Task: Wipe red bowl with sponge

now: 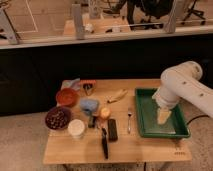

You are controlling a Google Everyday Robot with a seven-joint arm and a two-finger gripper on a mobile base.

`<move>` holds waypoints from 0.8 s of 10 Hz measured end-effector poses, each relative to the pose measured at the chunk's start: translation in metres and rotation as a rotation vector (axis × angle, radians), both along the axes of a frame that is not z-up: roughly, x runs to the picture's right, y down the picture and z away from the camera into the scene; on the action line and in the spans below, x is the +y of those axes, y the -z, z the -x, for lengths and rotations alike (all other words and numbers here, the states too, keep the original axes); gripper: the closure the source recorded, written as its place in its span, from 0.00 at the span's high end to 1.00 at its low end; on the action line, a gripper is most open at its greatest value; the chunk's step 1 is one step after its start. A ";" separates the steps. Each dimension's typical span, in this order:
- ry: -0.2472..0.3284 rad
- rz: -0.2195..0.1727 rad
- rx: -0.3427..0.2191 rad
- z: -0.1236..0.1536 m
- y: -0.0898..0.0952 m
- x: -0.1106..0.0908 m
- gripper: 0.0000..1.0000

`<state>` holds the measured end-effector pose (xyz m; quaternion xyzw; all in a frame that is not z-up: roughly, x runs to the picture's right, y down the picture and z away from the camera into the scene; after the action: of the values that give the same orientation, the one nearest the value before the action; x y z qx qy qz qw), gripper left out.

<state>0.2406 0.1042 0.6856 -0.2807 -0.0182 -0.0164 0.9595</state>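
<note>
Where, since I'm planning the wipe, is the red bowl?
In the camera view, the red bowl sits left on the table, behind the dark bowl; the gripper is right, over the green tray.

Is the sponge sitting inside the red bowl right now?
No, the sponge lies on the table next to the red bowl, while the gripper hangs over the green tray.

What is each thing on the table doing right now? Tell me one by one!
end effector: open, holding nothing, pointing down over the green tray.
red bowl: upright on the table, nothing touching it.
sponge: lying to the right of the red bowl, not picked up.
dark bowl: upright, in front of the red bowl.
white cup: standing upright.
banana: lying flat.
</note>
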 end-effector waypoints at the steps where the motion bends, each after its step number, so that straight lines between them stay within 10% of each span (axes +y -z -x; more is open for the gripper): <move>1: 0.018 0.001 -0.028 0.020 0.001 0.001 0.80; 5: 0.094 0.009 -0.150 0.123 0.004 0.005 0.80; 8: 0.098 0.010 -0.149 0.124 0.004 0.006 0.80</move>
<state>0.1165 0.1100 0.6813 -0.2842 -0.0757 -0.0843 0.9521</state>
